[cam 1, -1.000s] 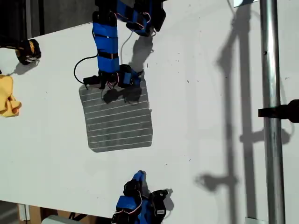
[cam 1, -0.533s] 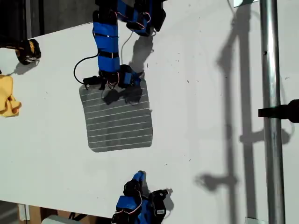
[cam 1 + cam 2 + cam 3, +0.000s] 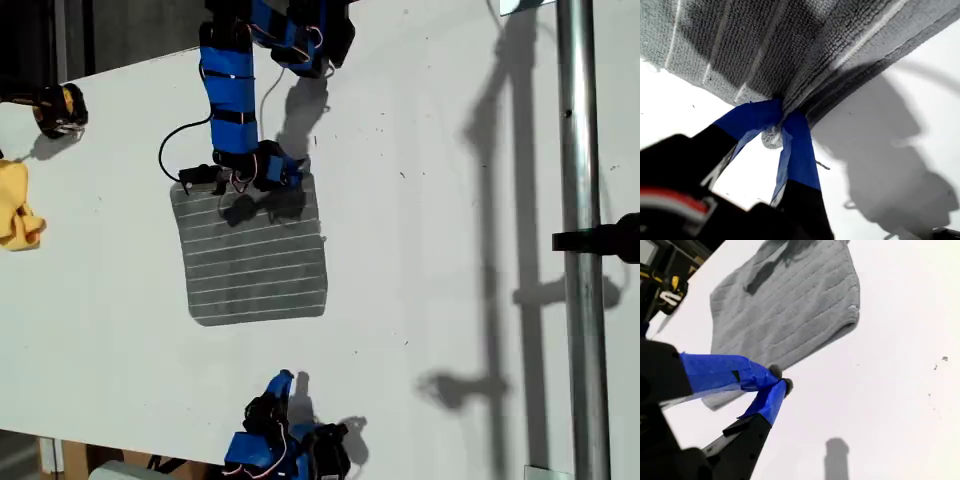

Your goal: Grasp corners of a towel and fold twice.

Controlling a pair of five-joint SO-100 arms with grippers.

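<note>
The grey striped towel [image 3: 255, 255] lies flat on the white table [image 3: 430, 200], in the middle of the exterior view. My first gripper [image 3: 275, 178] comes in from the top of that view and is shut on the towel's upper edge. In the first wrist view the blue tips of the first gripper [image 3: 782, 120] pinch a bunched, layered edge of the towel [image 3: 790, 45]. My second gripper [image 3: 280, 382] hovers below the towel's lower edge, apart from it. There the second gripper [image 3: 780, 381] is shut on nothing, and the towel [image 3: 790, 310] lies beyond it. The two lower corners [image 3: 320, 308] lie free.
A yellow cloth [image 3: 15, 210] and a black-and-yellow object [image 3: 60, 108] sit at the exterior view's left edge. A metal pole [image 3: 580, 250] with a black clamp [image 3: 605, 240] runs down that view's right side. A black cable [image 3: 170, 150] loops beside the first arm.
My second gripper has shifted toward the exterior view's left and bottom edge. My first gripper stays shut on the towel's upper edge, almost still.
</note>
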